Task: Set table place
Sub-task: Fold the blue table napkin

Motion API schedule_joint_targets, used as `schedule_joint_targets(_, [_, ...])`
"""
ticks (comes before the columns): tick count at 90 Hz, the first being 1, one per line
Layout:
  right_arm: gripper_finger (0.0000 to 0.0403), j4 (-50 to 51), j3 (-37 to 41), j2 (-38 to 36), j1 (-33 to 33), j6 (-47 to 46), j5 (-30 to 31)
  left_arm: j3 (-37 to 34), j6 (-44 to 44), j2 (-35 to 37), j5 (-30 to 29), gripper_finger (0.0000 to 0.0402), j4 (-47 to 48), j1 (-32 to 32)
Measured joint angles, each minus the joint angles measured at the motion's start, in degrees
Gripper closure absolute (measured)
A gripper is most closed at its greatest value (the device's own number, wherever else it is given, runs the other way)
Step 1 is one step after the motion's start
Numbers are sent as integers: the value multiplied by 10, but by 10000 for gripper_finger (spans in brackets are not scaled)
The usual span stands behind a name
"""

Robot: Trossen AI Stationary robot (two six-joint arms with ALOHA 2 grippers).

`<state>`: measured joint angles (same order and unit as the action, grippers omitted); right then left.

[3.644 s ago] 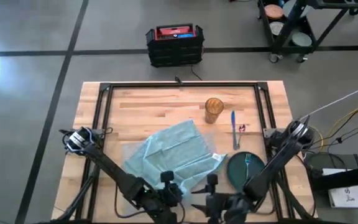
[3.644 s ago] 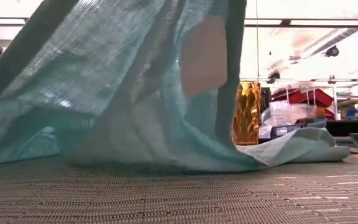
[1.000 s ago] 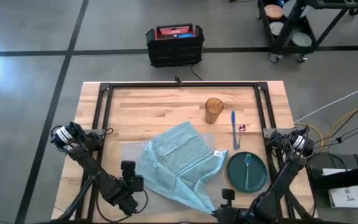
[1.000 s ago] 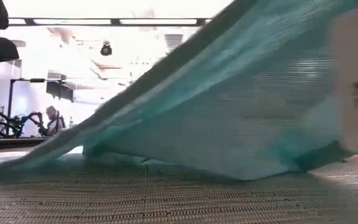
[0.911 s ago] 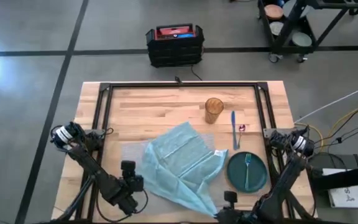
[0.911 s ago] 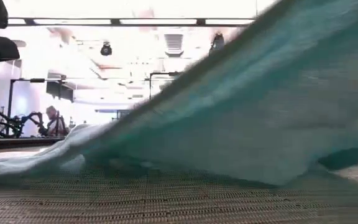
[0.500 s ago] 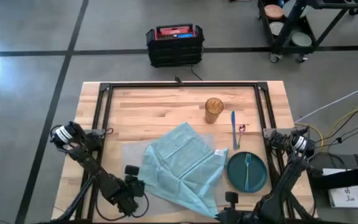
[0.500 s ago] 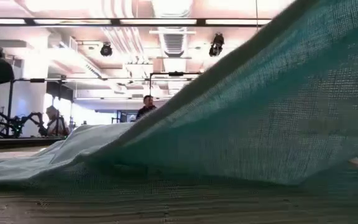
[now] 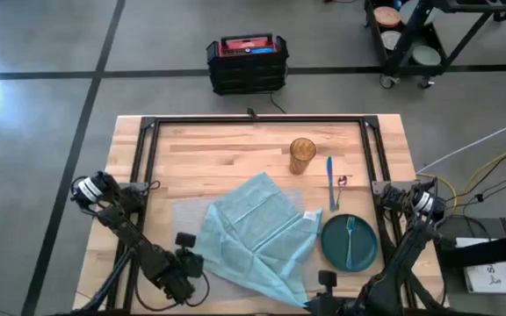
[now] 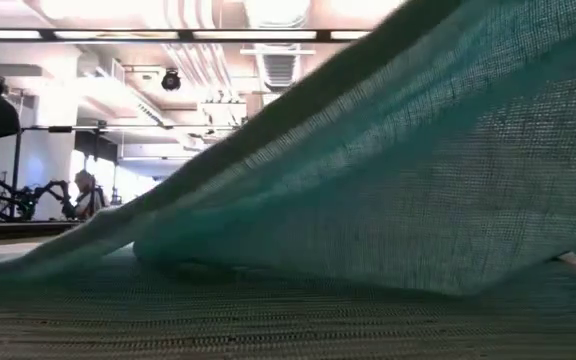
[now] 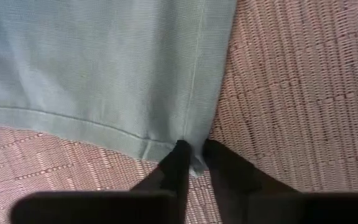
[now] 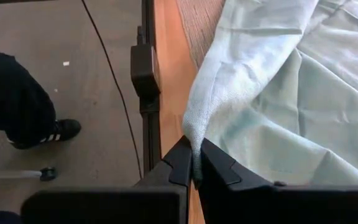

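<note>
The left gripper (image 11: 194,163), at the lower left of the high view, pinches a corner of the teal napkin (image 9: 257,230). The right gripper (image 12: 195,163), at the bottom centre, is clamped on another corner, lifted above the table (image 9: 218,149) edge. The napkin lies crumpled over the grey placemat (image 9: 183,211) (mostly covered) in the middle of the frame. A green plate (image 9: 350,242) sits just right of it, with a fork (image 9: 350,230) on top.
</note>
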<state>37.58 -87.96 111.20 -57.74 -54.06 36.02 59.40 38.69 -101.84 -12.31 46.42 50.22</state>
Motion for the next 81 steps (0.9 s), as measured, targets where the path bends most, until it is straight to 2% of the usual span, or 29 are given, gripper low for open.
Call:
schedule_joint_targets(21, [403,0,0,0,0,0,0,22,30,8,12,400,37,-1])
schedule_joint_targets(38, [403,25,-14,-14,7,23,13,118,78,41,1,401,148,4])
schedule_joint_targets(59, [403,114,-18,-95,34,59,55,217,138,99,-15,401,260,4])
schedule_joint_targets(69, [403,165,-18,-145,54,88,78,245,173,142,-50,401,311,5])
schedule_joint_targets(81, [403,174,-18,-208,84,145,82,263,195,198,-116,401,348,5])
